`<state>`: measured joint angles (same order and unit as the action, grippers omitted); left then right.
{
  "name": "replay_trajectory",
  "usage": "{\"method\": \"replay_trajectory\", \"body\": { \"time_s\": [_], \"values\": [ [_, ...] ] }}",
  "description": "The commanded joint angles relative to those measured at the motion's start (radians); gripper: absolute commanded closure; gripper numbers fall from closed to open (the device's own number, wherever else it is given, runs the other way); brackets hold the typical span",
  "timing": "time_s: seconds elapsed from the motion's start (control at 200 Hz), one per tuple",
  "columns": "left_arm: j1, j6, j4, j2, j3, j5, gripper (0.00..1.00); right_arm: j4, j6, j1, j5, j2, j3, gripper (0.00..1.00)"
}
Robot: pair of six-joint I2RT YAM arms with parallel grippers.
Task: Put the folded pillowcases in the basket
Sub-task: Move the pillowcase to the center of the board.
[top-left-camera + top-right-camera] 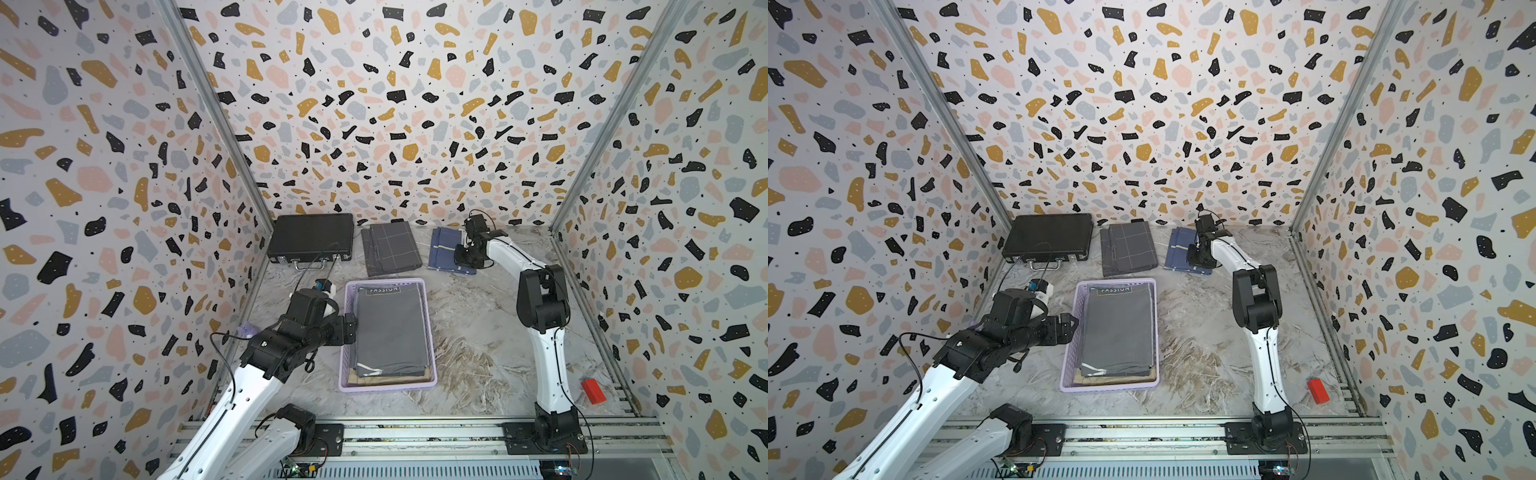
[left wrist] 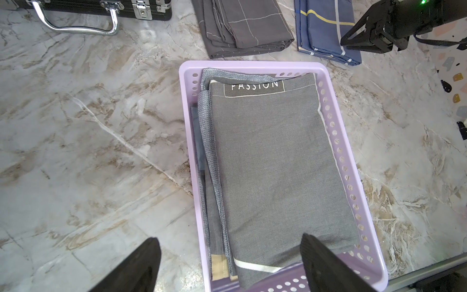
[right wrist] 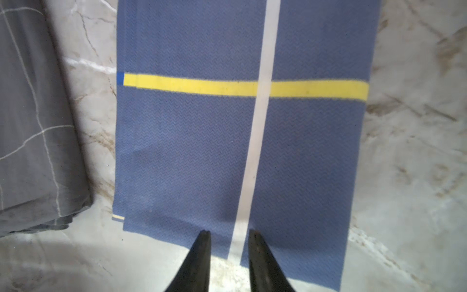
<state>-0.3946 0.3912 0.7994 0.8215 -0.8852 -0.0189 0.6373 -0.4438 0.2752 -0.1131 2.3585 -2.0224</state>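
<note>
The lavender basket [image 1: 386, 387], filled with grey cloth [image 1: 390, 328], is seen mid-table, the blue folded pillowcase [image 1: 444, 249] laid behind it. The left gripper [image 2: 230, 237] is spread wide above the basket; whether the right gripper [image 3: 228, 233], at the pillowcase's edge, grips cannot be told.

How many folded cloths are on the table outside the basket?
2: the grey checked cloth beside the black briefcase, and the blue cloth by the right tool. None looks hidden.
</note>
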Motion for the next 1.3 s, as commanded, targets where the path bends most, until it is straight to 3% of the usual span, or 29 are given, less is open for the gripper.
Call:
{"method": "replay_trajectory", "body": {
  "time_s": [0.0,0.095,0.19,0.33,0.466,0.736,0.961,1.136,1.297],
  "values": [
    [-0.004,-0.016,-0.033,0.0,0.005,-0.007,0.1,0.073,0.018,0.004,-0.004,0.067,-0.148,0.67],
    [-0.003,-0.015,-0.032,0.005,0.003,-0.011,0.1,0.178,0.031,0.002,-0.01,0.166,-0.279,0.68],
    [-0.003,-0.014,-0.032,0.005,0.002,-0.015,0.1,0.191,0.017,-0.001,-0.04,0.188,-0.263,0.68],
    [-0.004,-0.011,-0.034,0.005,0.002,-0.021,0.1,0.173,0.002,-0.002,-0.044,0.137,-0.138,0.69],
    [-0.004,-0.005,-0.034,0.001,0.005,-0.031,0.1,0.101,-0.041,-0.002,-0.067,0.024,0.105,0.71],
    [-0.046,0.068,-0.074,0.035,-0.007,-0.085,0.13,-0.233,-0.187,0.004,-0.15,-0.388,0.86,0.76],
    [-0.321,0.119,-0.121,0.138,-0.1,0.058,0.13,-0.298,-0.275,0.005,-0.058,-0.861,1.361,0.75],
    [-0.486,0.129,-0.16,0.305,-0.198,0.124,0.13,-0.12,-0.282,0.004,0.02,-1.236,1.499,0.71],
    [-0.585,0.12,-0.174,0.458,-0.329,0.167,0.14,0.031,-0.231,0.004,0.078,-1.431,1.432,0.66]
  ]
}}
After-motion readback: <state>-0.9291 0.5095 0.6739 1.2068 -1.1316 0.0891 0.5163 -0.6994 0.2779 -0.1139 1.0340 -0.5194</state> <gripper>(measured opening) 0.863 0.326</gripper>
